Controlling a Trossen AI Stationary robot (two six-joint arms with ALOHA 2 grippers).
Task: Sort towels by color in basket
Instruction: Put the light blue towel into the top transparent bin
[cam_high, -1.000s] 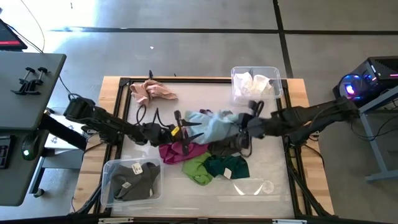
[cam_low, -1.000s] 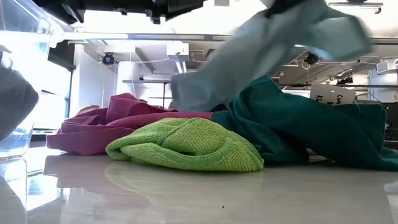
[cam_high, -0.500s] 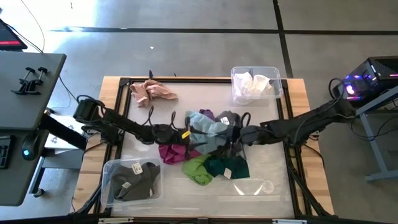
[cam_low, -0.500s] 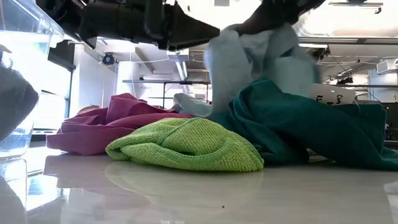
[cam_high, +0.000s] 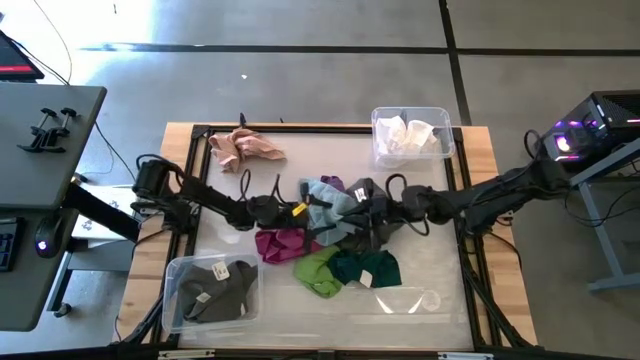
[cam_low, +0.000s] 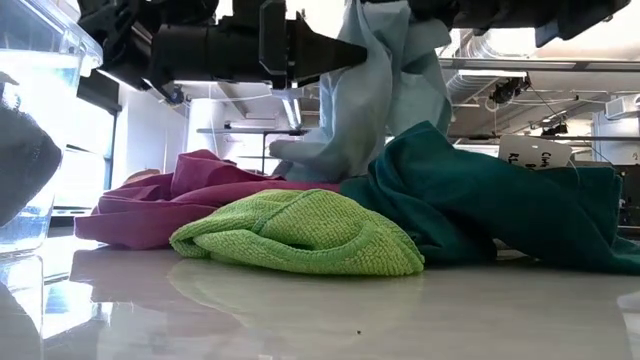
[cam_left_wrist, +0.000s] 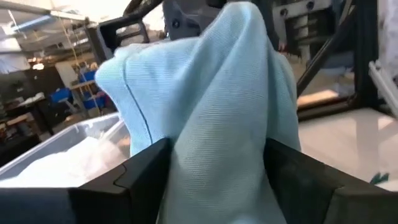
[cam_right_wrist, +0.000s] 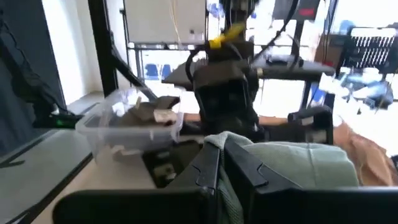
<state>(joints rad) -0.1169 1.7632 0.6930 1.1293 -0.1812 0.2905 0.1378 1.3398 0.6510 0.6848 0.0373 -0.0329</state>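
pale teal towel (cam_high: 330, 205) draped upright mid-table, magenta (cam_high: 290, 243), lime (cam_high: 317, 272), dark green towels (cam_high: 366, 268) heaped beside

**Setting: robotics laboratory or industrial test bay**

A wooden-edged work table (cam_high: 180, 135) with a black frame stands on a bare concrete floor (cam_high: 300, 80) marked with dark seams. Left of the table, a grey bench (cam_high: 50, 110) carries clamps. Right of the table, a computer tower (cam_high: 590, 125) glows purple. Beyond the table, exposed ceiling ducting (cam_low: 500, 70) and metal shelving (cam_low: 240, 140) are visible.
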